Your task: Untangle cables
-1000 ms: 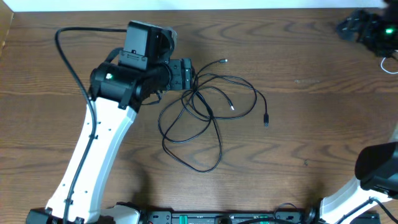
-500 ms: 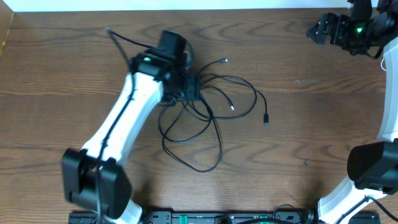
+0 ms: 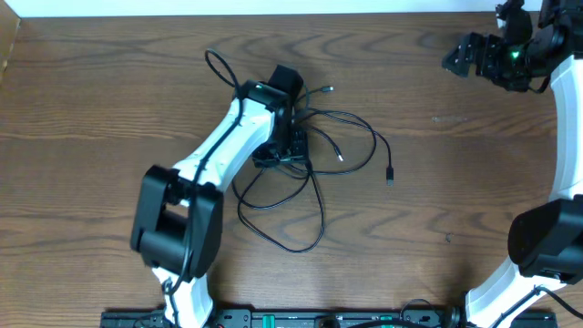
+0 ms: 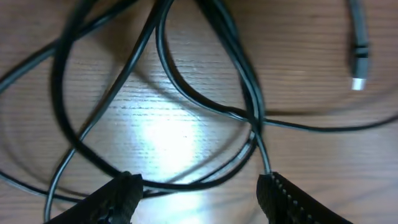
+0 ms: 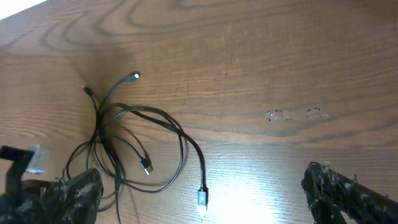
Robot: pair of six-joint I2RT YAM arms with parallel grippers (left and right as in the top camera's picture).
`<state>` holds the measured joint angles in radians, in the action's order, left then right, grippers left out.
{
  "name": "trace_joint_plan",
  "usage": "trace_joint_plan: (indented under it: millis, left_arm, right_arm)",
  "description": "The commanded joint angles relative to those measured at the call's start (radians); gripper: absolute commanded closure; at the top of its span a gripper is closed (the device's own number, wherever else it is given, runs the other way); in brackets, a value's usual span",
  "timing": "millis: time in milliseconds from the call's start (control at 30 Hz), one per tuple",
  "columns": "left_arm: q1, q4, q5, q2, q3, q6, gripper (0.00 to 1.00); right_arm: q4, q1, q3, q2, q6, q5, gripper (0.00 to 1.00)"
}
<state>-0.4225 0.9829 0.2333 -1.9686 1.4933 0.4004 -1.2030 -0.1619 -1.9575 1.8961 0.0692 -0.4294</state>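
Overhead: black cables (image 3: 321, 208) on wooden table (image 3: 455, 200), left jaws seemingly astride them.

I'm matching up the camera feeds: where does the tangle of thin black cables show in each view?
Overhead: the tangle of thin black cables lies near the middle of the brown wooden table.
Left wrist: its looping strands fill the frame, close up.
Right wrist: it sits in the lower left of the picture.
Shared landmark: the wood-grain tabletop under the cables.
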Motion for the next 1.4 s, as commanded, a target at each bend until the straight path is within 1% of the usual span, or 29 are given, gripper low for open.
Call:
trace_joint_plan:
  millis: [0,133,167,200,233,267,433,567,700,833,1100,1133,1167,1200,1233,1267,1300,1367]
  left_arm:
    - [-0.001,0.004,-0.011,-0.027,-0.006,0.024,0.37]
    - [-0.001,0.007,-0.011,-0.046,-0.006,0.024,0.42]
    - [-0.001,0.011,-0.028,-0.048,-0.006,0.024,0.45]
    - [-0.001,0.011,-0.054,-0.048,-0.006,0.024,0.46]
    - [0.000,0.011,-0.106,-0.039,0.004,0.019,0.47]
    - [0.002,0.016,-0.129,-0.034,0.016,0.015,0.46]
    - [0.002,0.065,-0.209,0.023,0.088,0.001,0.46]
    - [0.002,0.077,-0.230,0.040,0.087,0.002,0.45]
    - [-0.001,0.071,-0.231,0.025,0.049,0.006,0.45]
    - [-0.001,0.033,-0.235,0.012,-0.003,0.036,0.45]
    - [-0.007,-0.104,-0.235,0.012,-0.114,0.050,0.46]
    - [-0.007,-0.118,-0.235,0.012,-0.126,0.050,0.49]
    - [-0.007,-0.135,-0.236,0.012,-0.136,0.050,0.60]
    - [-0.007,-0.141,-0.242,0.012,-0.137,0.051,0.66]
    - [-0.006,-0.149,-0.248,0.012,-0.137,0.050,0.76]
    - [-0.006,-0.159,-0.254,0.012,-0.137,0.051,0.80]
    - [-0.006,-0.171,-0.253,0.012,-0.137,0.050,0.87]
    - [-0.006,-0.190,-0.253,0.012,-0.137,0.052,0.92]
  right_arm:
    - [0.011,0.022,0.021,0.007,-0.015,0.001,0.01]
    - [0.022,0.022,0.039,0.007,-0.015,0.001,0.01]
    - [0.023,0.022,0.039,0.007,-0.015,0.002,0.01]
    - [0.023,0.022,0.039,0.007,-0.016,0.002,0.01]
    - [0.026,0.022,0.039,0.007,-0.016,0.005,0.01]
    - [0.031,0.022,0.039,0.007,-0.016,0.005,0.01]
    - [0.041,0.022,0.040,0.007,-0.015,0.005,0.01]
    - [0.042,0.022,0.040,0.007,-0.015,0.005,0.01]
    - [0.043,0.025,0.040,0.007,-0.015,0.010,0.01]
    - [0.048,0.026,0.041,0.007,-0.015,0.020,0.01]
    - [0.059,0.029,0.041,0.007,-0.015,0.019,0.01]
    - [0.058,0.032,0.041,0.007,-0.015,0.019,0.01]
    - [0.058,0.037,0.041,0.007,-0.015,0.019,0.01]
    - [0.059,0.039,0.041,0.007,-0.015,0.019,0.01]
    - [0.059,0.044,0.041,0.007,-0.015,0.019,0.01]
    - [0.059,0.048,0.041,0.007,-0.015,0.019,0.01]
    - [0.059,0.054,0.041,0.007,-0.015,0.019,0.01]
    - [0.059,0.067,0.041,0.007,-0.015,0.019,0.01]
